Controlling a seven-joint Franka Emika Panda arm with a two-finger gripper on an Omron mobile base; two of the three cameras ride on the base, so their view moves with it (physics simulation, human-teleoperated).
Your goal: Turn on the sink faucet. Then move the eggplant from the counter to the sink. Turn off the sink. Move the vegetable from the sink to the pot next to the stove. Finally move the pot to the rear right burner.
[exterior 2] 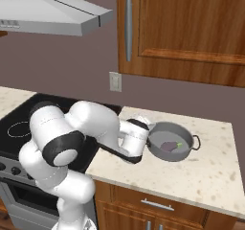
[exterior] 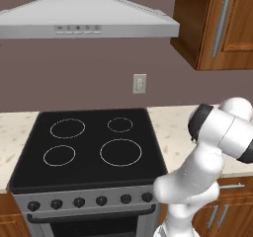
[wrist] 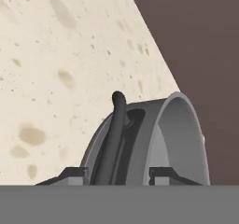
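1. The pot (exterior 2: 172,142) is the landmark here: a grey, round, 2-handled pan sitting on the pale speckled counter (exterior 2: 210,176), just to the right of the black stove (exterior: 89,147) as seen in the right base view.
2. The eggplant (exterior 2: 168,146) lies inside the pot — a small dark purple piece with a green end, resting on the pot's floor.
3. The arm (exterior 2: 91,128) reaches from the robot's base across the stove's right edge toward the pot; its wrist ends right at the pot's left rim, covering the near-left side of it.
4. In the hand view the gripper (wrist: 119,172) sits at the pot's near handle (wrist: 116,129), a dark curved loop that runs up between the 2 finger tips (wrist: 72,174). The tips stand on either side of the handle with room to spare; whether they touch it I cannot tell, but they are spread rather than pressed together.
5. The pot's far handle (exterior 2: 195,142) juts out on the right, free of the arm.
6. The stove's 4 burner rings lie left of the pot; the rear right burner (exterior: 120,125) is the small ring nearest the wall — bare.
7. Above the pot hangs a wooden cabinet (exterior 2: 186,28); a wall outlet (exterior 2: 115,82) sits behind and to the pot's left.
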